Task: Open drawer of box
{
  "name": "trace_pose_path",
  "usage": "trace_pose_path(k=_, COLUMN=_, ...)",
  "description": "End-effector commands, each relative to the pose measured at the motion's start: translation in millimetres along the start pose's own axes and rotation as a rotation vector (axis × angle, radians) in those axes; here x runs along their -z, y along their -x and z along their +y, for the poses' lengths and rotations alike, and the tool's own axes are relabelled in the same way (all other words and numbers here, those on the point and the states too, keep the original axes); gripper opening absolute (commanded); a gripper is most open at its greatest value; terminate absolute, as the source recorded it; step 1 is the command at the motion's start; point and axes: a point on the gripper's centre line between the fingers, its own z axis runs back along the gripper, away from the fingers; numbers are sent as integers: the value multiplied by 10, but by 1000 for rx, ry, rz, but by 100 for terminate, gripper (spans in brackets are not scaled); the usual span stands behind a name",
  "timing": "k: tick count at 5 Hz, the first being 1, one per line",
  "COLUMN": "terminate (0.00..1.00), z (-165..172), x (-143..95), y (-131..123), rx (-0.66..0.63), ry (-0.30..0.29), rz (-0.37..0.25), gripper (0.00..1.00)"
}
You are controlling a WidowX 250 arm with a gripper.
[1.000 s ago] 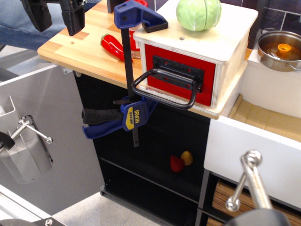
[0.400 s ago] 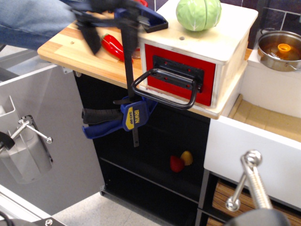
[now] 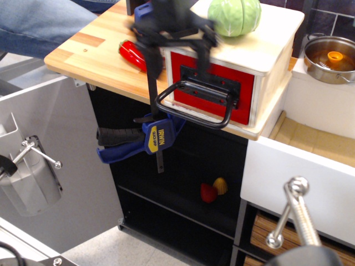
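The cream wooden box (image 3: 265,51) stands on the wooden counter, and its red drawer (image 3: 244,93) sits flush in the box front. The drawer's black loop handle (image 3: 195,108) hangs out in front of it. My gripper (image 3: 177,60) is black and blurred by motion, and it hangs just above the handle at the box's upper left corner. Its two fingers (image 3: 203,54) point down and stand apart, with nothing between them. The gripper hides the top left of the drawer front.
A green cabbage (image 3: 235,15) lies on the box. A red pepper (image 3: 131,53) lies on the counter (image 3: 83,55) to the left. A blue clamp (image 3: 154,136) grips the counter edge by the handle. A pot (image 3: 329,57) stands on the white cabinet (image 3: 310,166) at right.
My gripper has swept from the counter's far left corner to the right and now hangs over the drawer handle. The drawer and box have not moved.
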Motion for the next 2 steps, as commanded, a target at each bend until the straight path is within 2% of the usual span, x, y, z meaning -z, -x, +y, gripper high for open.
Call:
trace_pose_path(k=1, terminate=0, z=92, x=197, y=-49, rx=22, ry=8, rz=-104, gripper=100)
trace_pose_path(k=2, terminate=0, z=80, x=316, y=-114, rx=18, ry=-12, rz=-111, gripper=100)
